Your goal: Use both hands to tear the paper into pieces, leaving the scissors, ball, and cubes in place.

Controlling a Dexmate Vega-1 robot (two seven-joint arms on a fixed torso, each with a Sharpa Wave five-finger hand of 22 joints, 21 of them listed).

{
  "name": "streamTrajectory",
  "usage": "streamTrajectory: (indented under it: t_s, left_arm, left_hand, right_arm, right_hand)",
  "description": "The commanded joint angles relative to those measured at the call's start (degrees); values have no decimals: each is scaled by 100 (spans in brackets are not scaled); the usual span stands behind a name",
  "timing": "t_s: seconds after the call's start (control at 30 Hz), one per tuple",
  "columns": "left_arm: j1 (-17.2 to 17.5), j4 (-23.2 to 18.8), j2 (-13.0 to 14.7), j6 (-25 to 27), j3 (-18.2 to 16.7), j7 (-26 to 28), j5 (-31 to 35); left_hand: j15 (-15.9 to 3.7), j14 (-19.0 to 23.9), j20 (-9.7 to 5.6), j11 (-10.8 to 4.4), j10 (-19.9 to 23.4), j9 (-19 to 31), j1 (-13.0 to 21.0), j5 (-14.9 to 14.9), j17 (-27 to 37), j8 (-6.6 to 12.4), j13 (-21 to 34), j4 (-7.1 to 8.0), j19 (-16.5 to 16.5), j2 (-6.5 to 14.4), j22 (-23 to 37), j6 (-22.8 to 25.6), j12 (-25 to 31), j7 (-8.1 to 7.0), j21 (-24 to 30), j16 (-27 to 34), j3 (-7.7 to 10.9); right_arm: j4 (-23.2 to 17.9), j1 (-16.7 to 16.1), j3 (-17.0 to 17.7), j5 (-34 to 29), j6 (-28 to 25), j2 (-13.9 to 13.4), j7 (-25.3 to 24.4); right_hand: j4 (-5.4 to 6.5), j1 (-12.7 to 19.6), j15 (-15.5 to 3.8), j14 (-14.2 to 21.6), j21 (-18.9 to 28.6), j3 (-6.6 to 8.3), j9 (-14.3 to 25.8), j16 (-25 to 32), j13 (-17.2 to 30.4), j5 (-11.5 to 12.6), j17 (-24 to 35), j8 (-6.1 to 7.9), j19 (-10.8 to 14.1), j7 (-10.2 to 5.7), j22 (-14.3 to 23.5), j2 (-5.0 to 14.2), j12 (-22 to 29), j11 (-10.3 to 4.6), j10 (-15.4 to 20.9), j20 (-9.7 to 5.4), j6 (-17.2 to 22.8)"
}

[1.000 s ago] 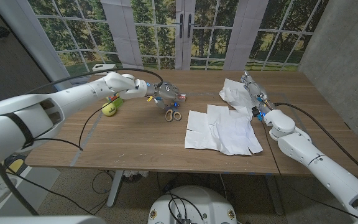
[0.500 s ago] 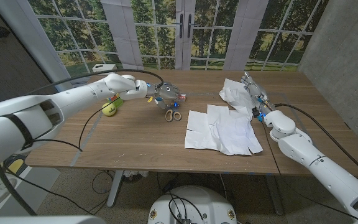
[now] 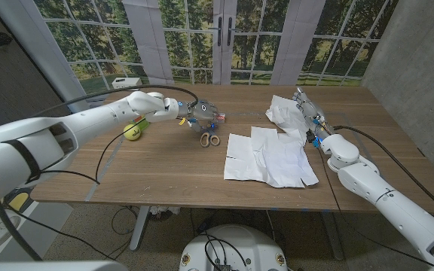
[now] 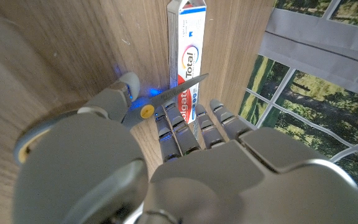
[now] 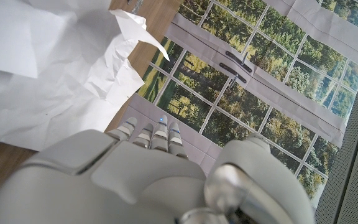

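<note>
White paper lies right of centre: a large creased sheet and a crumpled piece behind it, also seen in the right wrist view. My right hand stands at the paper's right edge, fingers stretched out and holding nothing. The scissors lie mid-table with their handles toward me. My left hand hovers over their blades, thumb apart from the fingers, gripping nothing that I can see. A yellow-green ball sits left of that hand, under my forearm.
A toothpaste box lies just beyond my left fingertips, next to the scissors. Small coloured objects behind the ball are partly hidden by my left arm. Black cables run along both arms.
</note>
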Motion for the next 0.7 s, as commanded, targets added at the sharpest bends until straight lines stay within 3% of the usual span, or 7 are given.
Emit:
streamTrajectory:
  t_s: [0.03, 0.33, 0.7]
  left_arm:
    - [74, -11, 47, 6, 22, 23, -11]
    - [121, 17, 55, 58, 55, 118, 57]
    - [237, -34, 82, 284, 56, 418, 168]
  left_hand:
    - [-1009, 0, -534, -22, -53, 23, 74, 56, -4, -12, 30, -45, 49, -45, 11, -35, -7, -30, 26, -20, 4]
    - [-1018, 34, -530, -32, -53, 24, 161, 105, -1, -28, 48, -55, 76, -42, 12, -97, -7, -30, 29, -14, -8]
    - [-1028, 390, -489, -35, 396, 90, 854, 258, 71, 28, 369, -35, 181, -33, 39, -126, 361, -33, 48, 23, -84]
  right_arm:
    - [-43, -35, 24, 30, -6, -10, -12]
    - [-51, -38, 18, 37, -2, -8, 8]
    - [-104, -102, 47, 64, 15, -19, -9]
  right_hand:
    - [13, 42, 17, -53, 26, 21, 12, 31, 19, -9, 9, -10, -51, 8, 4, 48, -18, 3, -6, 22, 10]
    - [13, 43, 14, -54, 29, 29, 12, 31, 19, -13, 9, -10, -49, 4, 4, 55, -18, 0, -8, 22, 11]
    - [15, 43, 14, -52, 30, 38, 12, 33, 19, -19, 9, -10, -49, -3, 5, 67, -16, -3, -5, 24, 12]
